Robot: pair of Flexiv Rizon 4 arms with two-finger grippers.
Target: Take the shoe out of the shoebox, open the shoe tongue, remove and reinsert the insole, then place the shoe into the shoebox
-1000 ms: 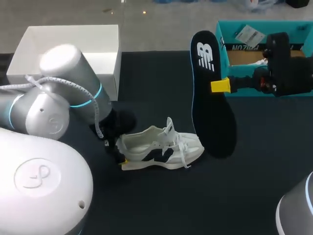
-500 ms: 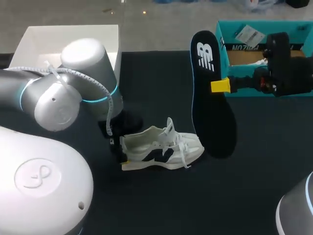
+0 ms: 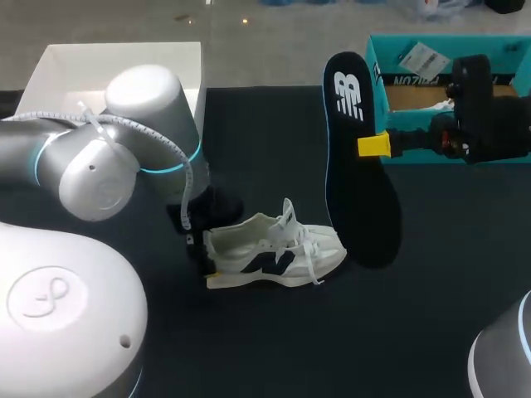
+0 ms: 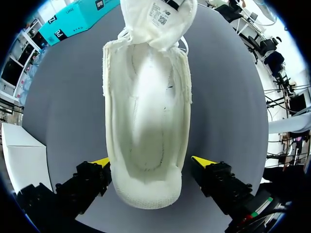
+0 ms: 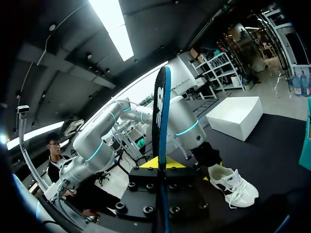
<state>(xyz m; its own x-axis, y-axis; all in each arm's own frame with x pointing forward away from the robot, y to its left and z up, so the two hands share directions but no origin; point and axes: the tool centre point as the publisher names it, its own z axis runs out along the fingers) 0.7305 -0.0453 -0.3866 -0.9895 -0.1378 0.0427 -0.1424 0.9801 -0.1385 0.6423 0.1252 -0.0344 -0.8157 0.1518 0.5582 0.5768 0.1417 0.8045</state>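
On the dark surface [image 3: 431, 332], the white-and-navy sneaker [image 3: 274, 253] lies outside the far-right teal cardboard shoebox [image 3: 415, 80]. The right pincer [image 5: 163, 165] clamps the black foam insole [image 3: 357, 166] upright, likely ready for reinsertion. The left pincer [image 4: 150, 162] straddles the heel [image 4: 148, 194], grip unclear.

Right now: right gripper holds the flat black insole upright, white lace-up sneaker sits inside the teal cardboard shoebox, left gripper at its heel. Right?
No. Head view: the white lace-up sneaker lies on the black table, outside the teal cardboard shoebox. Rest holds: right gripper holds the flat black insole upright, left gripper at the heel.
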